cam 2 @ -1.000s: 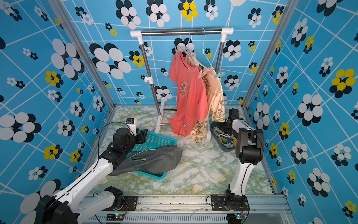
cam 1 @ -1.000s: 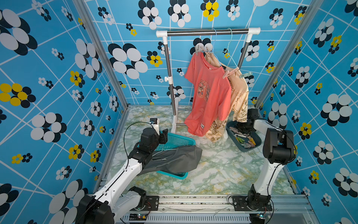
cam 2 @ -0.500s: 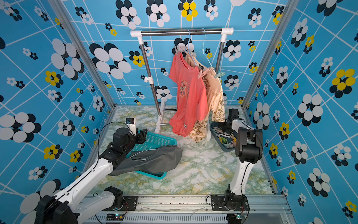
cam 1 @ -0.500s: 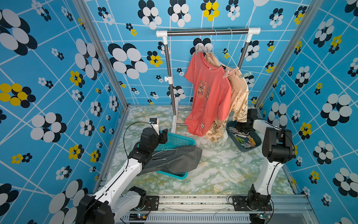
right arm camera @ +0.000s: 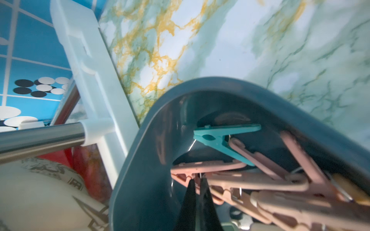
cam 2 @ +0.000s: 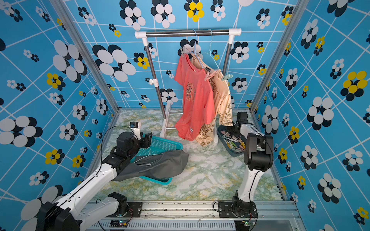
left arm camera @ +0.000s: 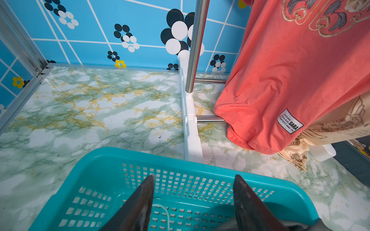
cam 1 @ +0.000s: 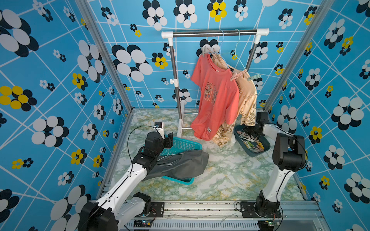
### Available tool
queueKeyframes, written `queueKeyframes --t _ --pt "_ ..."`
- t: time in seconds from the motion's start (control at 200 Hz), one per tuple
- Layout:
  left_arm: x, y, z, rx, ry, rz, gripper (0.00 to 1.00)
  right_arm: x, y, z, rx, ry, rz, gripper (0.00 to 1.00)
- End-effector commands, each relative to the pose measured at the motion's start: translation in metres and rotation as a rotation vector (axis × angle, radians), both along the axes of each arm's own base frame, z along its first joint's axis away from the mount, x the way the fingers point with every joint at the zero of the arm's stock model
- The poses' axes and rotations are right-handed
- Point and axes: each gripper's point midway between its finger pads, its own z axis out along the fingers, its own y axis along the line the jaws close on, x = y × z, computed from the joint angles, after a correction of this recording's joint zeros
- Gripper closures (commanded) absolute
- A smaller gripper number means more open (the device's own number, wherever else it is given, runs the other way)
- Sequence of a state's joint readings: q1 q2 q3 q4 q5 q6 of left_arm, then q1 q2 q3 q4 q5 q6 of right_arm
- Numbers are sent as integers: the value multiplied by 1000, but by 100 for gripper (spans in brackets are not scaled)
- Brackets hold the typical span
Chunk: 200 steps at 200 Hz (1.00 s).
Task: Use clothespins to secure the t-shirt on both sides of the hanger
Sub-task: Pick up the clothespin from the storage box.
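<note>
Now the right gripper (right arm camera: 197, 180) is down inside the dark teal plastic tray (right arm camera: 148, 160) of pastel plastic clothespins (cam 1: 252, 143). Its fingers are pinched together at the spring of a pink plastic clothespin (right arm camera: 210, 167) — the tips touch it, but a real hold can't be confirmed. The left gripper (left arm camera: 194, 176) hangs over the turquoise perforated plastic basket (left arm camera: 140, 155), fingers spread, nothing between them. The grey t-shirt on a thin wire hanger (cam 1: 180, 166) lies across that basket, with no pins visible on it. The step in hand looks like picking one pin. To do it well, lift straight up and slowly so neighbours in the pile don't snag and ride along. Grip the handle end, not the clamping end — then a squeeze can open it at the hanger.
</note>
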<state>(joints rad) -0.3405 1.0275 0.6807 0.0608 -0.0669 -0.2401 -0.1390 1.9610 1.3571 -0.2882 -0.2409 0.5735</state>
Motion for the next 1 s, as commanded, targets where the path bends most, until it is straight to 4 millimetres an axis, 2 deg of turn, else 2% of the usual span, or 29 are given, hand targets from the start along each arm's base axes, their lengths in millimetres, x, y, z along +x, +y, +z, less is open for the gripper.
queueKeyframes --t 0.0,0.1,0.27,0.405,0.52,0.64,0.775,0.795,0.895,0.994 --pt "-1 1 10 -23 -38 -1 36 -14 -2 26 -45 -16 29 100" --pt "-3 0 14 -35 -45 -9 36 -26 -4 42 -85 -29 49 100" --pt "-5 0 19 -42 -62 -7 36 -59 -7 71 -170 -35 90 100" --pt "-6 0 23 -48 -72 -9 35 -95 -4 86 -214 -30 125 100" --pt "-7 0 24 -50 -75 -9 35 -132 7 88 -259 20 190 100" --pt "-7 -1 24 -51 -76 -11 35 -175 33 71 -279 116 296 100" --pt "-8 -2 23 -48 -73 -14 35 -212 68 34 -272 213 398 100" --pt "-8 -1 23 -49 -73 -13 35 -218 80 29 -275 223 436 100" --pt "-7 -1 22 -44 -72 -9 35 -231 97 6 -265 270 480 100" --pt "-7 0 21 -42 -70 -9 35 -238 100 -16 -270 323 492 100"
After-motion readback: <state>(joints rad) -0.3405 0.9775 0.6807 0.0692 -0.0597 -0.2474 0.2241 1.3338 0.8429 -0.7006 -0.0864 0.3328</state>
